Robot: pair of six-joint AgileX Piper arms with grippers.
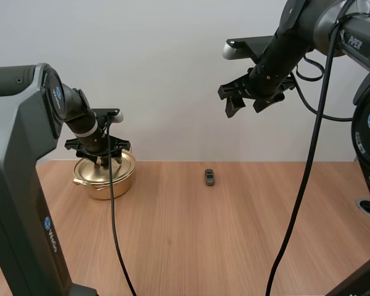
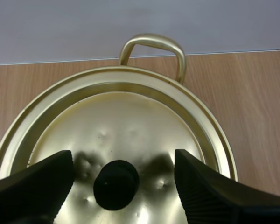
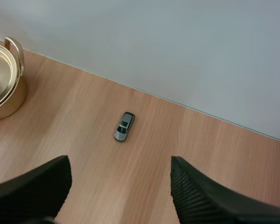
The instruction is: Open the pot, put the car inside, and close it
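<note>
While the left gripper (image 1: pixel 102 158) stands spread astride the knob (image 2: pixel 115 184) of the lid (image 2: pixel 130 116) seated on the pot (image 1: pixel 108 186), an off-centre closure risks slipping off and jolting the pot; the right gripper (image 1: pixel 251 102) hangs open high above the car (image 1: pixel 209 177) on the table (image 1: pixel 234 240).

Lab-like robot test bench: plain wooden table (image 1: pixel 234 234), blank white wall (image 1: pixel 160 61) behind.
</note>
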